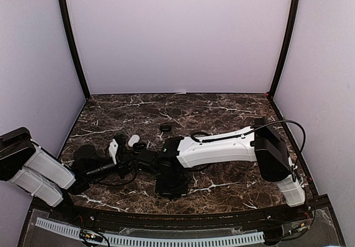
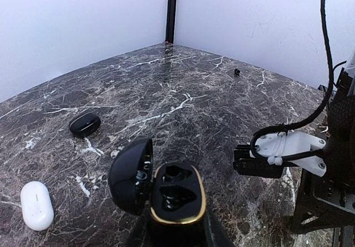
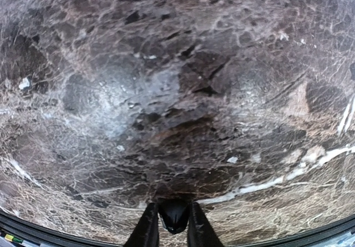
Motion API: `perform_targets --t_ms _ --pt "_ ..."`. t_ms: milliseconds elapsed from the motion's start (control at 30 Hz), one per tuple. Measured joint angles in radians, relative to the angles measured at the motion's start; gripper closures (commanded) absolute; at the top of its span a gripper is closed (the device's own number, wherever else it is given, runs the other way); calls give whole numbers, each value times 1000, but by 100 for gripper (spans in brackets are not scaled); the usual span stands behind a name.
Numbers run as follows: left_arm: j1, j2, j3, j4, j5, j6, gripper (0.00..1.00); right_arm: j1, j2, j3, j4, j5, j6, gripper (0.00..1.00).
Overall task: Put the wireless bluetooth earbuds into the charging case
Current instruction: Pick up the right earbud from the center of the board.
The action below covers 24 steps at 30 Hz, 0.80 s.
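1. White case (image 2: 37, 204), closed, lies flat on the bench (image 2: 166, 91), well to the left of the left fingers (image 2: 213, 237).
2. Black case (image 2: 84, 124), also closed, lies on the bench ahead of those fingers and to their left, well apart from the white case.
3. Open case (image 2: 176, 194), black with a gold rim, sits between the left fingers, which are clenched on its lower body. Its lid (image 2: 130, 175) hangs out to the left, and its two dark wells face up.
4. Far bud (image 2: 237, 71), a small black speck, lies on the bench well ahead of the left fingers and to their right, near the back wall.
5. Right arm (image 2: 288, 152) stands to the right of the left fingers, near the open case but apart from it.
6. Right fingers (image 3: 156, 227) point down at the bench and are partly open around a black bud (image 3: 173, 216). The bud sits right between the tips but is not yet gripped. I cannot tell whether it rests on the bench or hangs just above it.
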Motion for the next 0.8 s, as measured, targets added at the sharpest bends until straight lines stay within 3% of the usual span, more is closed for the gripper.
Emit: perform_targets --t_ms 433,800 --pt "0 -8 -1 2 24 7 91 -7 -2 7 11 82 -72 86" --pt "0 6 -13 37 55 42 91 -37 -171 -174 159 206 -235 85"
